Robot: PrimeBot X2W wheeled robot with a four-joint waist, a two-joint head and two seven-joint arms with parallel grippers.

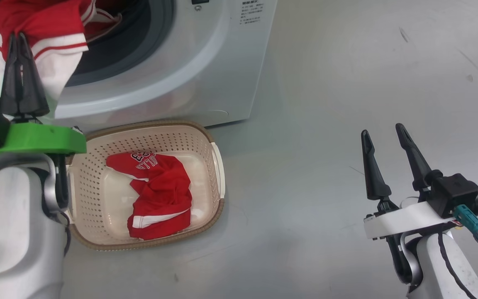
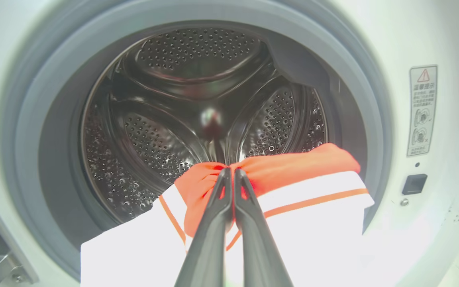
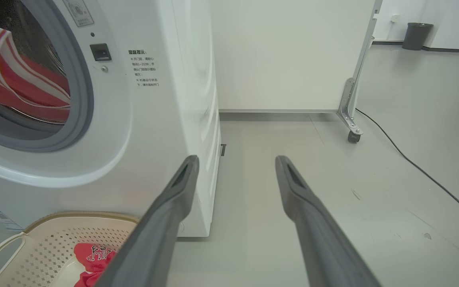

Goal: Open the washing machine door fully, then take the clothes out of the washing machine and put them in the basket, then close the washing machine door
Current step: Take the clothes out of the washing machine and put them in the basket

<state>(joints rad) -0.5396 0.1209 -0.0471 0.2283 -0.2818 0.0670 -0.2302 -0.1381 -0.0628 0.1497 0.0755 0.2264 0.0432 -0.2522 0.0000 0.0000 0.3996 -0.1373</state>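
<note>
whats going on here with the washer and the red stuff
The robot is unloading the washer. Its left gripper is shut on a red and white garment that hangs out over the drum mouth. Another red garment already lies in the basket on the floor in front of the washer. The right gripper hangs open and empty off to the side.

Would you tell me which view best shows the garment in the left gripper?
The left wrist view: the garment hangs at the mouth of the washing machine, its red fold pinched in the left gripper. The head view shows it cropped at the top left; the right wrist view, a striped part far left.
</note>
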